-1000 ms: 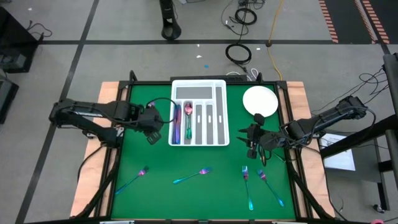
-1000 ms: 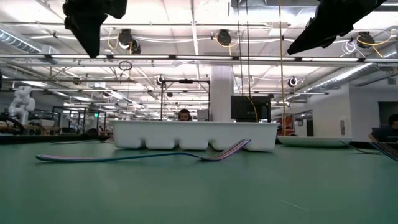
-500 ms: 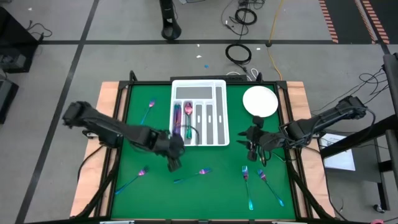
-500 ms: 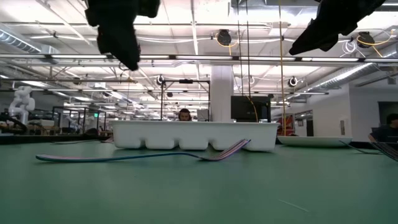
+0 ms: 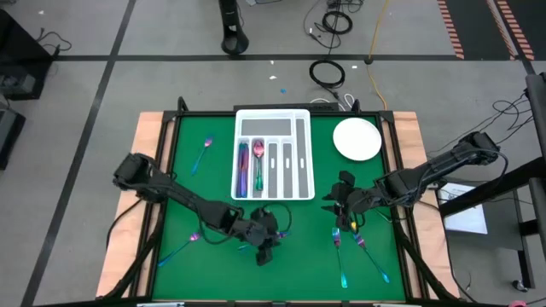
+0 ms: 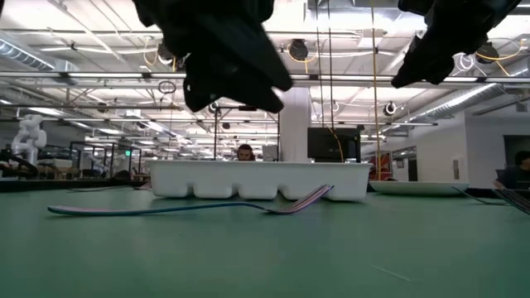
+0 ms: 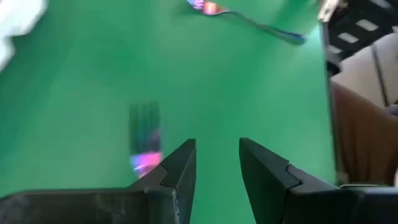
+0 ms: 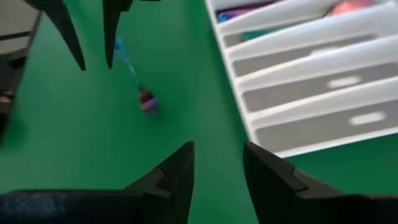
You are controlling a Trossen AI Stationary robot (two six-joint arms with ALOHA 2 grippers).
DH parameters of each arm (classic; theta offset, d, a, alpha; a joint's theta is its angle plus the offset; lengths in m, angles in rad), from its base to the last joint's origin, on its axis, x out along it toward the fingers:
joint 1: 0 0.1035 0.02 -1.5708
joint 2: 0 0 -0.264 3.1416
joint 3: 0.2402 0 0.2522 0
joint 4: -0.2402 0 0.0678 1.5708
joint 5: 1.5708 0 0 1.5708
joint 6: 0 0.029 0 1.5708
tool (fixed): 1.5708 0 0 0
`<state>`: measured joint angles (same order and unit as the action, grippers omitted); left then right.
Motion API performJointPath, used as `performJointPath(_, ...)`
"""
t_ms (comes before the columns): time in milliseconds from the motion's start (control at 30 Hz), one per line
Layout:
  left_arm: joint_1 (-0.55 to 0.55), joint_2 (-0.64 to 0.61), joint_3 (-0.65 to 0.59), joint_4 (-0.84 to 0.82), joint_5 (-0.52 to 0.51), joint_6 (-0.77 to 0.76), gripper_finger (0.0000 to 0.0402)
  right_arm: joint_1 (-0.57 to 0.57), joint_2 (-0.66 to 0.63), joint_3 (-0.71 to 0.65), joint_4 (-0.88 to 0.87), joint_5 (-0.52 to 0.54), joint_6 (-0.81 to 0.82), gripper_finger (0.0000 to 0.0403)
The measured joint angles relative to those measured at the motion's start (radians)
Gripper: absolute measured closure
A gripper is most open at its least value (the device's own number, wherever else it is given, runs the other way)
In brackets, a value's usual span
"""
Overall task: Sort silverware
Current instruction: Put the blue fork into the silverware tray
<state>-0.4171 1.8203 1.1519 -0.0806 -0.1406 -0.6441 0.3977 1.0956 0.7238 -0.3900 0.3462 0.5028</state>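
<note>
Iridescent silverware lies flat on the green mat. One fork lies near the middle front, and my left gripper hangs open just above it, the tines beside one finger, nothing between the fingers. Another fork lies near left and a spoon far left. Two pieces lie near right. My right gripper hovers open above the mat between those pieces and the white tray. The tray's left compartments hold several pieces.
A round white plate sits at the far right. The tray's right compartments show bare bottoms. In the low view the middle fork lies in front of the tray, with both grippers high above. Wooden borders flank the mat.
My left gripper has swept from beside the tray's left side toward the near edge and the table's right, sinking and tipping its fingers, and now hangs over the middle fork. My right gripper has shifted slightly toward the near edge. No silverware has moved.
</note>
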Motion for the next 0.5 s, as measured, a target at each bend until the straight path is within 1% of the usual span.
performJointPath(67, -0.017, 0.021, 0.029, 0.006, -0.005, 0.0, 0.0278, 0.0, 0.006, 0.0, 0.001, -0.034, 0.024, 0.0277)
performJointPath(167, -0.049, 0.039, 0.082, -0.009, -0.046, 0.012, 0.0278, 0.012, 0.015, 0.0, 0.001, -0.062, 0.058, 0.0277)
performJointPath(333, -0.104, 0.043, 0.187, -0.122, -0.173, 0.041, 0.0279, 0.041, 0.028, 0.0, 0.02, -0.065, 0.062, 0.0277)
performJointPath(433, -0.119, 0.043, 0.257, -0.204, -0.253, 0.041, 0.0279, 0.062, 0.027, 0.0, 0.003, -0.068, 0.062, 0.0277)
performJointPath(500, -0.119, 0.052, 0.293, -0.215, -0.273, 0.028, 0.0279, 0.076, 0.019, 0.0, -0.044, -0.118, 0.069, 0.0277)
